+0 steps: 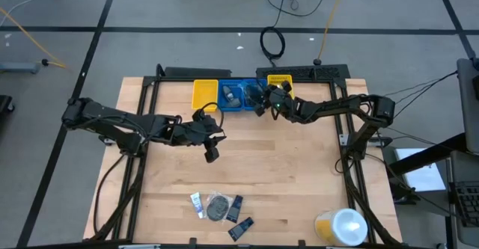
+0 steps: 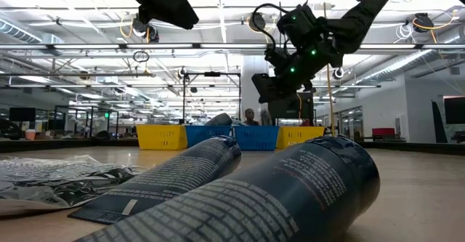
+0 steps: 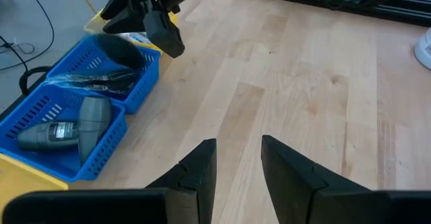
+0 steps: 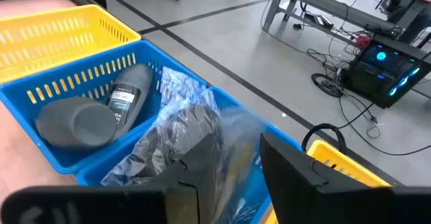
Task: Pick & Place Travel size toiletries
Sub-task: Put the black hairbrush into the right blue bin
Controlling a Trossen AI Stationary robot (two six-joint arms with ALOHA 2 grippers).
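- Progress looks partial to us: some toiletries already lie in the blue bins (image 1: 238, 96) at the far edge of the table (image 1: 299, 174), and several wait near the front edge.
- In the left blue bin we see two grey bottles (image 4: 101, 109), lying side by side.
- In the next blue bin lies a crinkled clear packet (image 4: 178, 133) with dark content.
- Right gripper (image 1: 263, 99) hangs just above this packet bin. Its fingers (image 4: 202, 163) stand a little apart, with the packet directly below them. We cannot tell if they touch or hold it; we judge that a drop is happening at this moment.
- Left gripper (image 1: 212, 152) hovers over the bare middle of the table, away from every item. Its fingers (image 3: 202, 170) are partly open and nothing is between them.
- Left to do, in our judgement: the group at the front edge, namely a white-and-blue tube (image 1: 196, 203), a round flat piece (image 1: 218, 206) and two dark tubes (image 1: 238, 215).
- One yellow bin (image 1: 204, 94) beside the blue ones looks to hold nothing.
- At the front right corner stands a yellow container (image 1: 340, 226) with a white lid; it is not part of the set.
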